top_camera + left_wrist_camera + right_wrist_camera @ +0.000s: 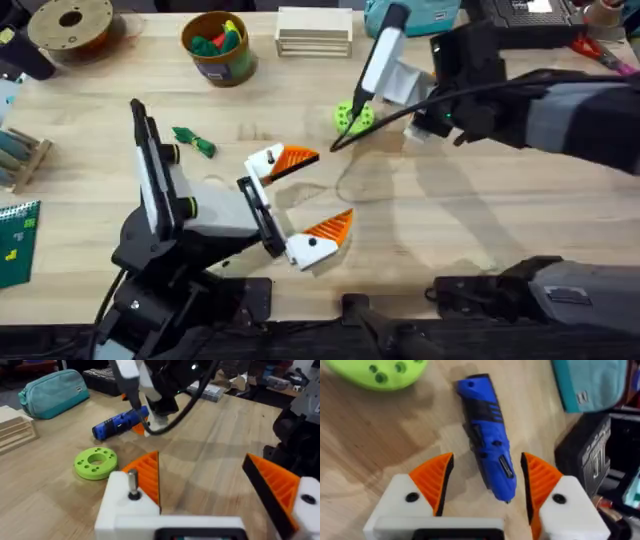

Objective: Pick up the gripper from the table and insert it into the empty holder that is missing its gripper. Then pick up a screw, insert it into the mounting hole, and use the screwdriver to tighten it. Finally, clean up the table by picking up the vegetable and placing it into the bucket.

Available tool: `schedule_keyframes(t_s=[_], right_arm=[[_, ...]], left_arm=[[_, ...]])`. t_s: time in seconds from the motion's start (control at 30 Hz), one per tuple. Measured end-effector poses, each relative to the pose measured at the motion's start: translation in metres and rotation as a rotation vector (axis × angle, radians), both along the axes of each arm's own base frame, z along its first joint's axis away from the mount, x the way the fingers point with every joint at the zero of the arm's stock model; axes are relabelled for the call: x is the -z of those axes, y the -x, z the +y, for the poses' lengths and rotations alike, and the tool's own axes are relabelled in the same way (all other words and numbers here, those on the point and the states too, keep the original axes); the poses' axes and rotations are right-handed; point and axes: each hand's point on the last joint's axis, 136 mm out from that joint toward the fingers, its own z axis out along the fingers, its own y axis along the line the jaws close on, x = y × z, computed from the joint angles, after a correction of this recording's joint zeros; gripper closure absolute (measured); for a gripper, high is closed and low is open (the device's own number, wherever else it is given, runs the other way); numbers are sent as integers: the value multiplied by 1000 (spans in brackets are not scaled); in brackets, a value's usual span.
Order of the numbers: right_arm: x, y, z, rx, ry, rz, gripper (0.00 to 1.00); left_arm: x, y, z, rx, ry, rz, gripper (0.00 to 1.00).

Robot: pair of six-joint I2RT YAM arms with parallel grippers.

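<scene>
Right claw straddles the screwdriver, left claw idle.

Overhead: left gripper (305,203) released mid-table (450,240); vegetable (195,142) at its 10 o'clock, bucket (218,46) at 11. Left wrist: screwdriver (120,422) lies at 1 o'clock of the green disc (96,463). Right wrist: right gripper (485,492) spread, screwdriver (487,437) between its pads, ungrasped.

a light wooden butcher-block table (430,215) is seen, bearing a fat blue screwdriver (487,440), a light-green ring-shaped disc (354,117), a dark-green leafy vegetable (195,141) and, near the far edge, a yellow-rimmed bucket (218,46).
</scene>
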Motion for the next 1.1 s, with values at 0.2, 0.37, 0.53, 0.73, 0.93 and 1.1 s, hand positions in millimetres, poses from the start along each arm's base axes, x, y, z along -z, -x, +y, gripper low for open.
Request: schedule_keyframes(t_s=[0.2, 0.37, 0.53, 0.73, 0.93, 1.1], right_arm=[[-30, 9, -3, 115, -138, -67, 219], [-34, 11, 4, 147, -193, -83, 218], [-34, 13, 14, 173, -251, -85, 217], [-30, 20, 37, 196, -441, -26, 217], [-47, 32, 65, 160, -652, 24, 219], [-57, 53, 77, 127, -751, 100, 217]], left_arm=[[-6, -15, 22, -191, -29, 166, 15], [-40, -25, 58, -425, -146, 306, 15], [-44, -46, 72, -552, -292, 444, 15], [-54, -82, 65, -593, -368, 511, 15], [-40, -95, 61, -597, -419, 575, 15], [-18, -114, 86, -708, -417, 696, 16]])
